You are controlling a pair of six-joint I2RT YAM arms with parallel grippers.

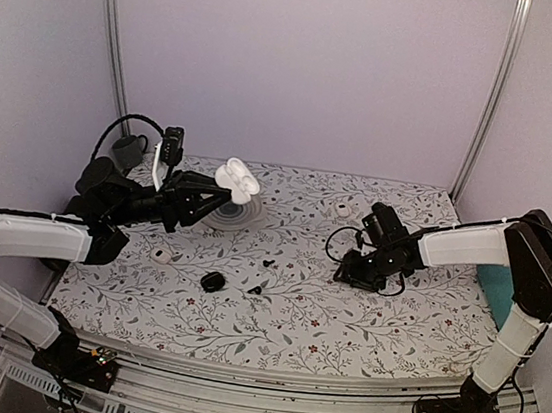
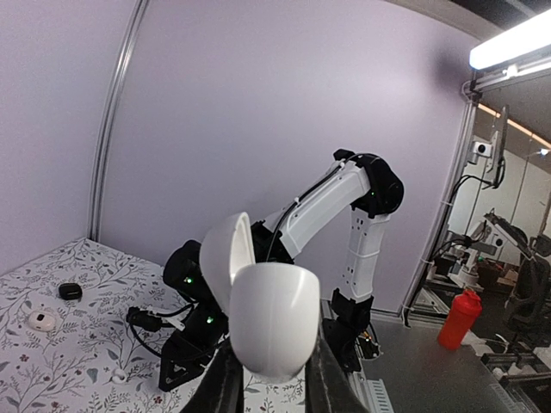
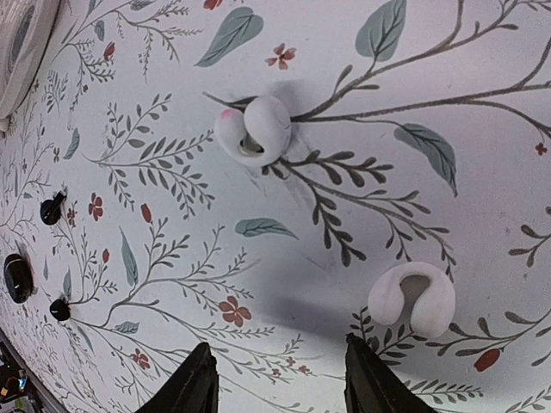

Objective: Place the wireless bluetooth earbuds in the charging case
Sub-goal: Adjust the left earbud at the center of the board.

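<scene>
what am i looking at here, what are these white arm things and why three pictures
These are two robot arms bolted at a table's near edge, each ending in two-finger jaws. The top picture looks down from above and behind them; the other two come from cameras on each wrist. The left gripper is shut on a white charging case, lid open, held up in the air. The right gripper has its jaws apart and empty, hovering over two white earbuds lying apart on the flowered table. Small black bits also lie on the table.
</scene>
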